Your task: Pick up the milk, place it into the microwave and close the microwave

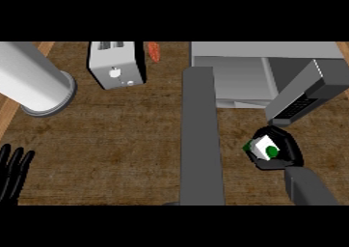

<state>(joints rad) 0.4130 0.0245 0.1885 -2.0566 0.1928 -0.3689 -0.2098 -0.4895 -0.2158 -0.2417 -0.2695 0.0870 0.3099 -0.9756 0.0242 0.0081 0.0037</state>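
The milk (262,147) is a small white carton with green marks, held in my right hand (283,147), whose black fingers curl round it and hide most of it. The hand is just in front of the microwave's dark keypad panel (300,103), right of the open door. The grey microwave (266,50) stands at the back right with its light cavity (241,79) showing. Its door (202,140) is swung out toward me and looks like a long grey bar down the middle. My left hand (8,174) rests open at the lower left edge, fingers up.
A white toaster (115,65) stands at the back, left of the microwave, with a reddish-orange item (154,51) beside it. A large white cylinder (29,77) on a grey base stands at the far left. The brown counter (113,144) stretches between them.
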